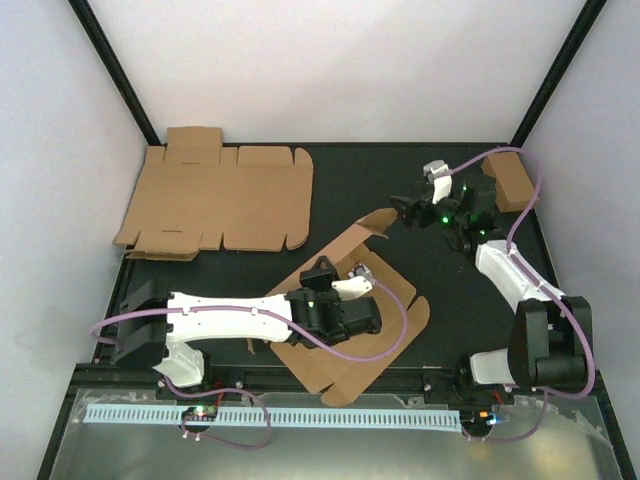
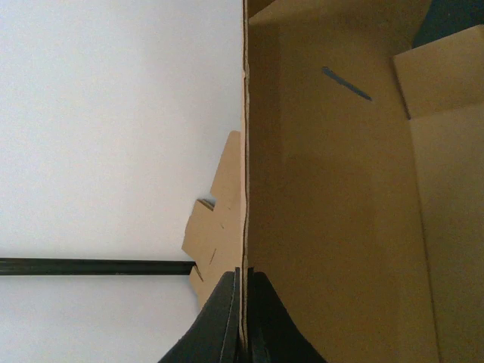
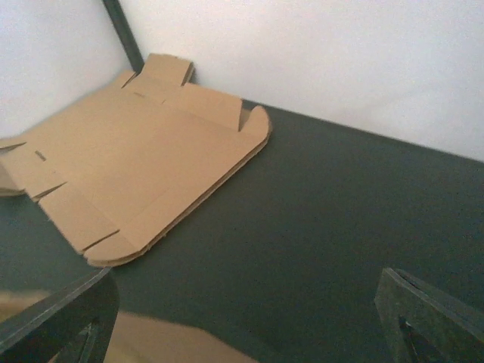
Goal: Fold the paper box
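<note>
The paper box point(image 1: 345, 335) lies partly folded in the middle of the black table, turned diagonally, with its flaps spread and one wall raised at the back. My left gripper point(image 1: 358, 280) reaches over it and is shut on that upright cardboard wall. In the left wrist view the fingertips point(image 2: 227, 310) pinch the wall's thin edge, and the box's inner panel point(image 2: 340, 212) fills the right side. My right gripper point(image 1: 415, 200) hovers open behind and to the right of the box, holding nothing. In the right wrist view its fingers point(image 3: 64, 318) stand wide apart over bare table, with a corner of the box point(image 3: 166, 344) below.
A flat stack of unfolded cardboard blanks point(image 1: 220, 195) lies at the back left, also in the right wrist view point(image 3: 144, 166). A small closed brown box point(image 1: 510, 180) sits at the back right corner. White walls and black frame posts enclose the table.
</note>
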